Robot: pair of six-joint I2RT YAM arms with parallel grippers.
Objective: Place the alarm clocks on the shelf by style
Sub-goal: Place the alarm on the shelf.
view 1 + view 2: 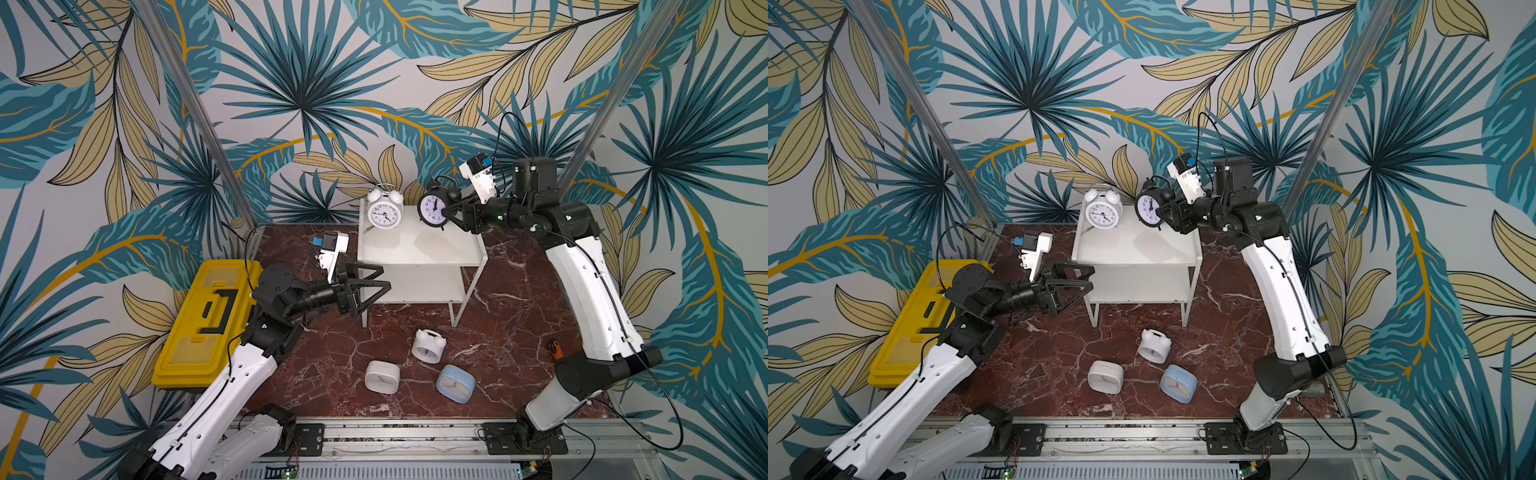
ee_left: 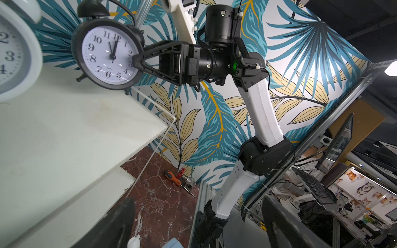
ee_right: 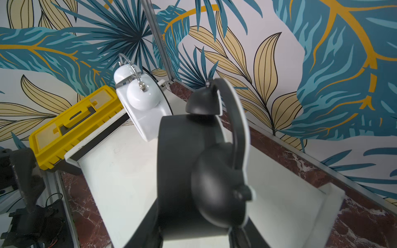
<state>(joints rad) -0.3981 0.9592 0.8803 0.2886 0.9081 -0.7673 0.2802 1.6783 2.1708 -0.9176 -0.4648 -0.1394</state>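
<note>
Nearest the front edge, a white rounded-square plastic clock (image 1: 382,377) and a light-blue rounded-square plastic clock (image 1: 455,383) lie face up on the red marble tabletop (image 1: 324,353). A white round twin-bell clock (image 1: 429,346) lies tipped over just behind them, short of the shelf's legs.

Up at the back, the right gripper (image 1: 448,212) is clamped on the black round twin-bell clock (image 1: 434,206), pinching it front to back at its right rim. From the left wrist camera, one black finger (image 2: 139,62) lies across the dial by the 3. The other finger is hidden behind the case. The clock hangs tilted over the back right corner of the top board of the small white two-tier shelf (image 1: 415,249). I can't tell whether its feet touch the board. A second white round twin-bell clock (image 1: 385,206) stands upright on the back left of that board, close to the black one but apart from it.

The left gripper (image 1: 385,277) has its jaws spread wide with nothing between them. It sits by the shelf's front left corner, well apart from every clock. Its own fingers show only as dark blurs in its wrist view. The right wrist view is taken up in the middle by the black clock's top and side. A yellow plastic toolbox (image 1: 199,324) sits to the left of the shelf.
</note>
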